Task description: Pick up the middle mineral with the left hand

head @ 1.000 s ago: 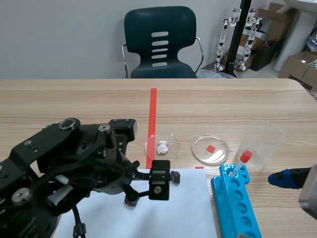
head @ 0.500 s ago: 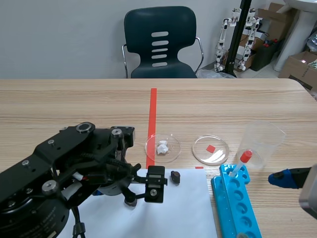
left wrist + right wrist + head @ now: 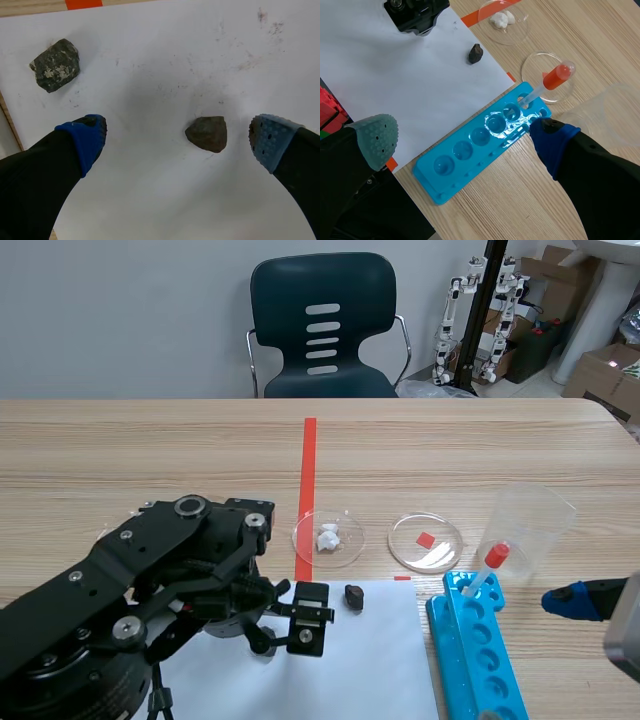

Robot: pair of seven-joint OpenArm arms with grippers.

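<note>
fingers (image 3: 85,137) of the left gripper (image 3: 178,137) stand spread wide over the white paper (image 3: 165,200), grasping nothing. the brown stone (image 3: 206,134) lies between them, nearer one blue pad and touching neither. a speckled stone (image 3: 55,65) lies ahead, off to one side. the scene view shows one dark stone (image 3: 354,597) just beside that gripper and another partly hidden beneath its fingers. the right gripper (image 3: 464,136) hangs released over the blue rack (image 3: 485,159).
</note>
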